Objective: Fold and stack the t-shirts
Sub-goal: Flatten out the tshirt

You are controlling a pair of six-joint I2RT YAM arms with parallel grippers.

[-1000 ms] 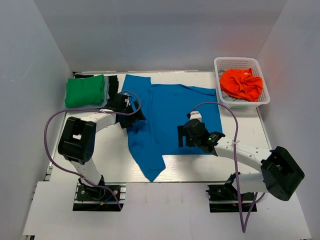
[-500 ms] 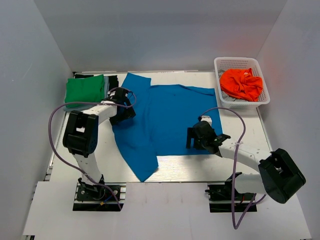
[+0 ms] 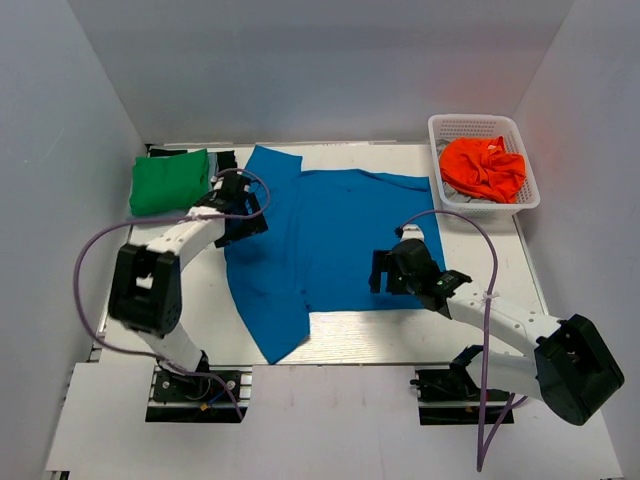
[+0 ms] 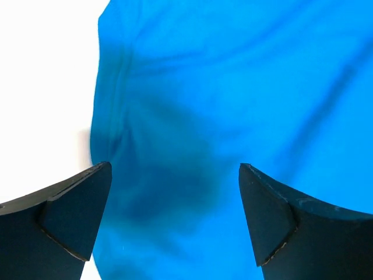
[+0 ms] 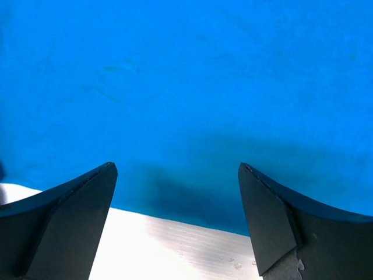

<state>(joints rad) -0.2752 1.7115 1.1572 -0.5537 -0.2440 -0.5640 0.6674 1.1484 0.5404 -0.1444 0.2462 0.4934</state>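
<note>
From above, the bright blue t-shirt lies spread flat across the middle of the worktop. One flap reaches toward the back left and another trails to a point near the front edge. A folded green t-shirt sits at the back left on darker fabric, and an orange t-shirt lies crumpled in the white mesh basket at the back right — none of that shows in the wrist views.

The wrist cameras give what the overhead view cannot. The left claw stands spread wide over the blue shirt's left edge, where a seam and soft creases run beside bare worktop, and nothing sits between its fingers. The right claw is likewise wide apart, poised over the shirt's near hem with pale worktop just below — it grips nothing. Whether any fingertip touches the cloth, I cannot tell.
</note>
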